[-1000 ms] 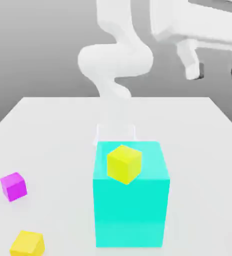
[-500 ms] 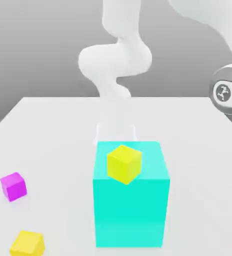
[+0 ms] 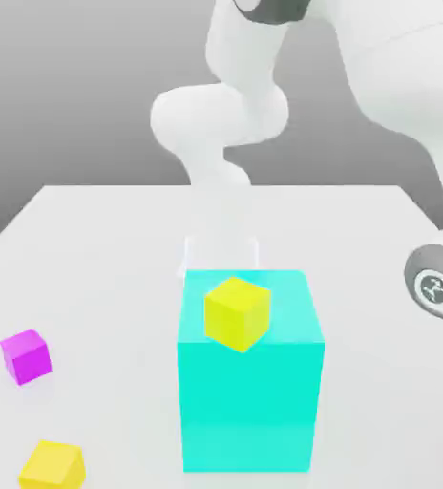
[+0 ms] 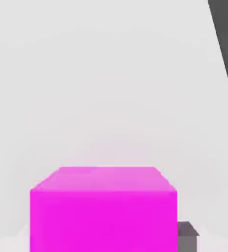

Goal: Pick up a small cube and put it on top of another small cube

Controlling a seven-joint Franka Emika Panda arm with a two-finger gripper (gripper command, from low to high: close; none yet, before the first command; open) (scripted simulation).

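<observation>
Arm (image 3: 392, 72) bends down at the exterior view's right, gripper (image 4: 108, 238) clasping a magenta cube (image 4: 103, 219).

simulated robot lab | white arm (image 3: 221, 115) | plain pale tabletop (image 3: 111, 248) | blank grey backdrop (image 3: 82, 86)

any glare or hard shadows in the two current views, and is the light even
Exterior view: even light on the table, no hard shadows, the cyan block with a paler top than front; hand view: no glare spot on the magenta cube, its top face paler.
</observation>
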